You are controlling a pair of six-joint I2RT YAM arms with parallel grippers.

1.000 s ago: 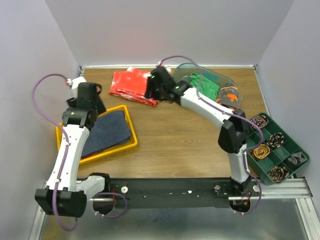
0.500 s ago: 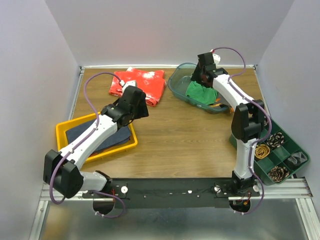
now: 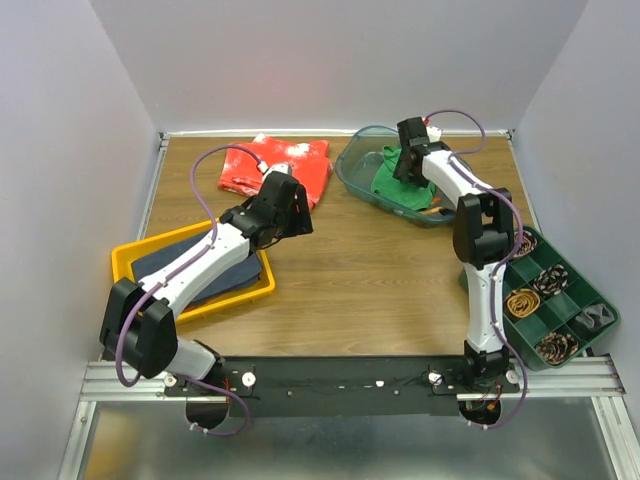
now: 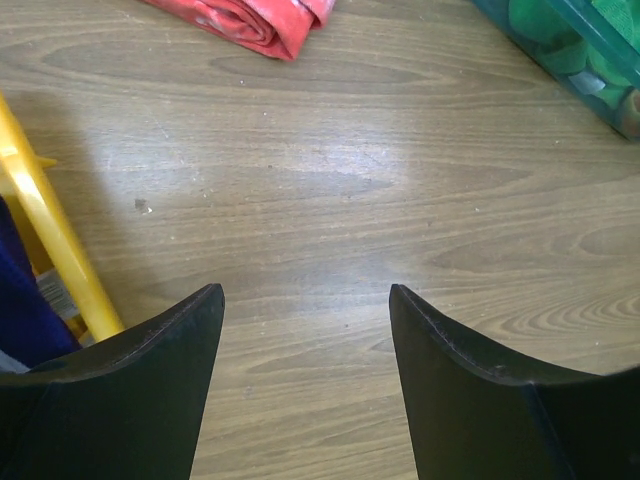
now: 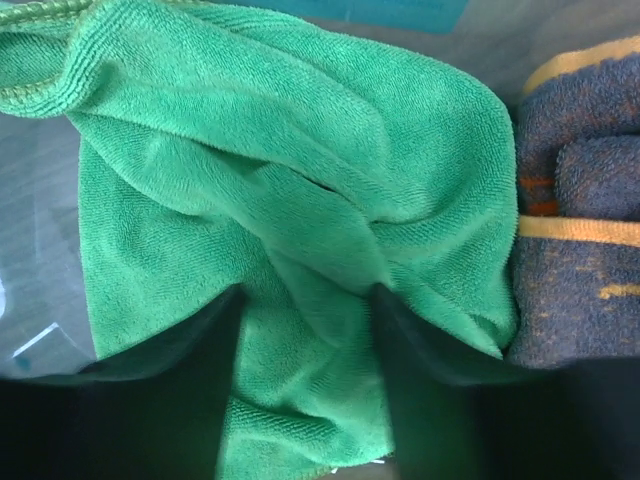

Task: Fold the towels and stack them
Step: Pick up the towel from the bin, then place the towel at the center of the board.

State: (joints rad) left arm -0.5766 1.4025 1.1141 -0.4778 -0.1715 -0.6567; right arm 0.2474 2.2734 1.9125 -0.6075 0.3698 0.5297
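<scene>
The step in hand looks like drawing the green towel (image 5: 250, 150) out of the clear bin (image 3: 352, 170) at the far right corner of the table (image 3: 380, 280). The right tool (image 5: 307, 300) hangs over it with its jaws apart, astride a raised fold in the bunched cloth, clamped on nothing yet.

To do this well, it should sink onto that ridge and pinch only the green cloth. The dark grey towel (image 5: 580, 250) with orange stripes lies touching it on one side and could be dragged along. A grip nearer an edge or corner would let the towel hang open for folding. The lift should be straight up and clear of the bin wall before swinging toward the middle.

The left tool (image 4: 305, 290) hovers with its jaws wide over bare wood near the table's middle, holding nothing and well placed to take a second corner. Just beside it, toward the left edge, the navy towel (image 4: 20, 290) lies in the yellow tray (image 4: 50, 240). The red cloth (image 4: 250, 20) lies by the far edge.

The table is smooth, wood-grained board with a faint sheen, so cloth should slide easily. Pale walls close it on three sides.
</scene>
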